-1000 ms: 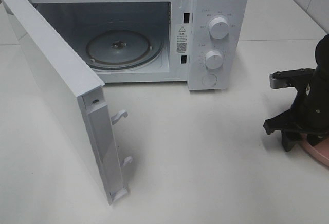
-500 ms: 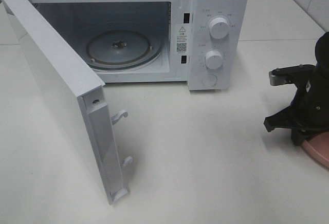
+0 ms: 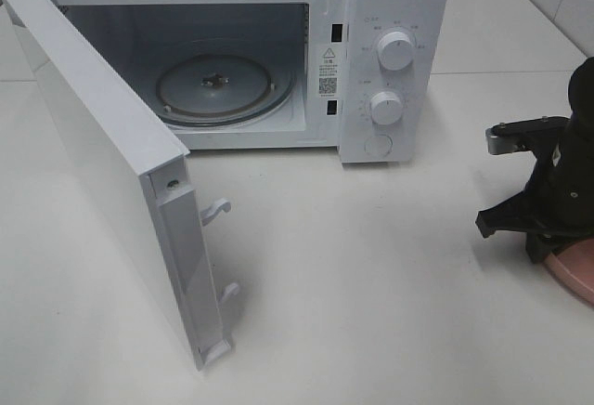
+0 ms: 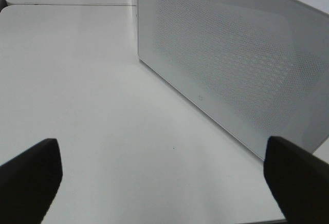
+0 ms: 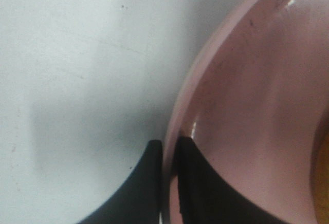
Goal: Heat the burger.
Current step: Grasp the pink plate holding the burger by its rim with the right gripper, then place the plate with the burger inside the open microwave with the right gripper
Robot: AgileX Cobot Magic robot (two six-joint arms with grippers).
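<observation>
Left gripper (image 4: 160, 149): we see its fingers wide apart, holding nothing, above the table (image 4: 77, 80).
Door (image 3: 83, 126): swung open, its meshed outer face just ahead of that gripper.
Microwave (image 3: 390, 15): the cavity faces us, with the glass turntable (image 3: 223, 84) inside.
Writing: a sticker (image 3: 329, 71) with a warning triangle and a square code. We cannot read it, nor the print around the dials (image 3: 396, 50).
Open room: a broad stretch of table lies between the door's free edge and the right gripper (image 5: 167, 149).
Grip: fingers together, clamped on the pink plate (image 5: 247, 80) at its rim.
Burger (image 5: 323, 178): only a golden-brown sliver shows on the plate, inward of those fingers.
</observation>
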